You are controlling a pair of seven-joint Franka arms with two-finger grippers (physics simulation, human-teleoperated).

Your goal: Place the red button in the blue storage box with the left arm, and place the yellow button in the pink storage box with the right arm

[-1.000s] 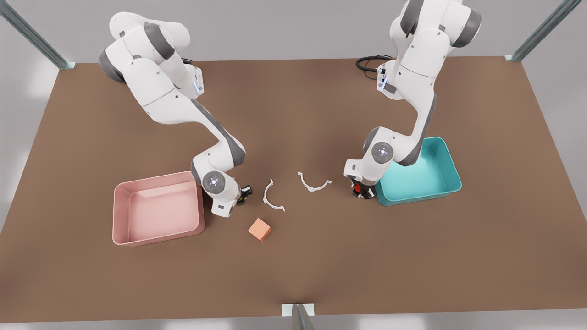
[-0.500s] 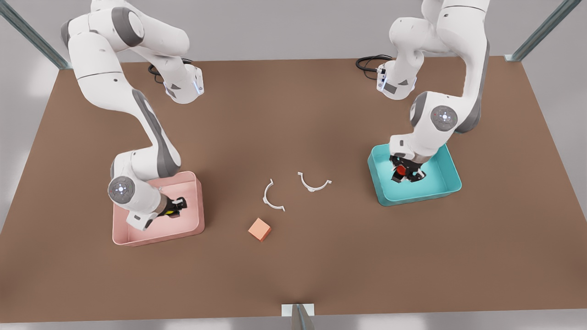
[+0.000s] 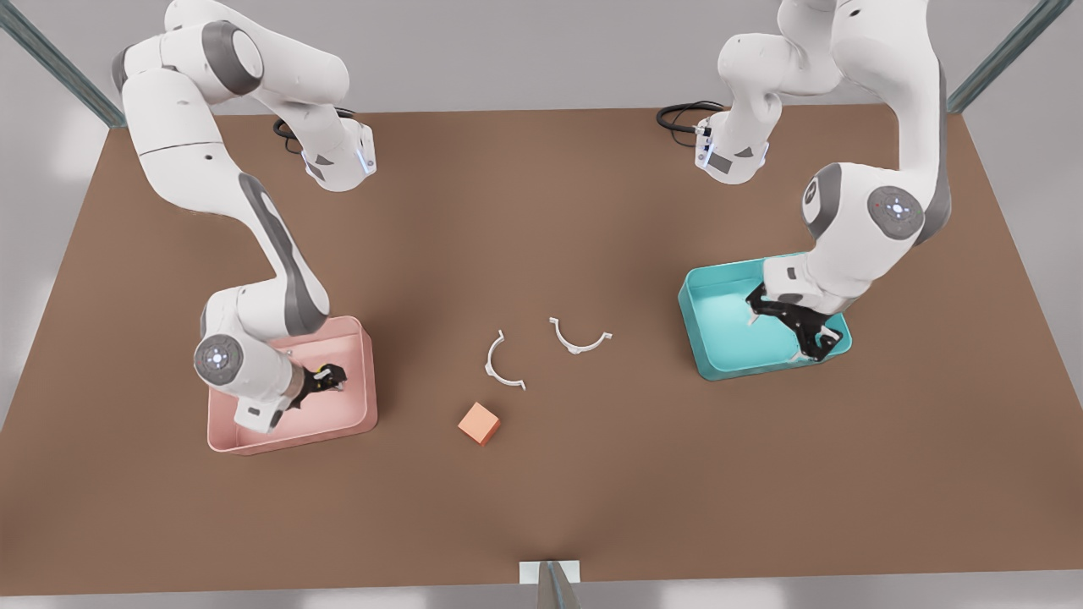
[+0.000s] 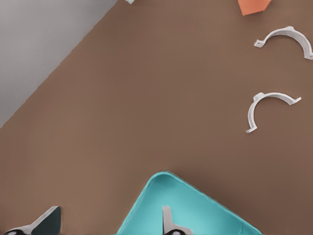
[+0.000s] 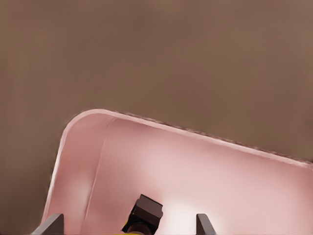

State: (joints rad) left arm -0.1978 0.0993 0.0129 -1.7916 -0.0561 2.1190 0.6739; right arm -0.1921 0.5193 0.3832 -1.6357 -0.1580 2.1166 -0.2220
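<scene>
So the right gripper point(image 3: 326, 378) is down inside the pink storage box point(image 3: 254, 440), on the front view's left. The wrist camera has its two grey fingertips point(image 5: 50, 225) spread wide apart, released. Between them sits the yellow button point(image 5: 145, 214), black square base resting on the tray floor with a sliver of yellow cap just peeking at the picture's edge; neither finger touches it. The tray itself looks like smooth, slightly glossy plastic in a pale pink, shallow, with rounded corners and a soft highlight on the floor.

Over on the front view's right, the left gripper point(image 3: 795, 326) hangs over the blue storage box point(image 3: 719, 364), near the tray's front right corner. Its fingers are splayed open, one fingertip point(image 4: 167, 223) over the teal interior and the other beyond the rim over the bare surface. Nothing is held between them. The red button I can't make out; the arm covers much of that tray. Same sort of plastic here, teal-turquoise, rounded corners, rim flaring outward.

The surface point(image 3: 541, 491) is a flat matte brown. In the middle lie two thin white curved clips point(image 3: 505, 362), half-ring shapes with little tabs at the ends, near each other but apart. Just in front of them sits a small salmon-orange cube point(image 3: 479, 423), sharp-edged and matte.
</scene>
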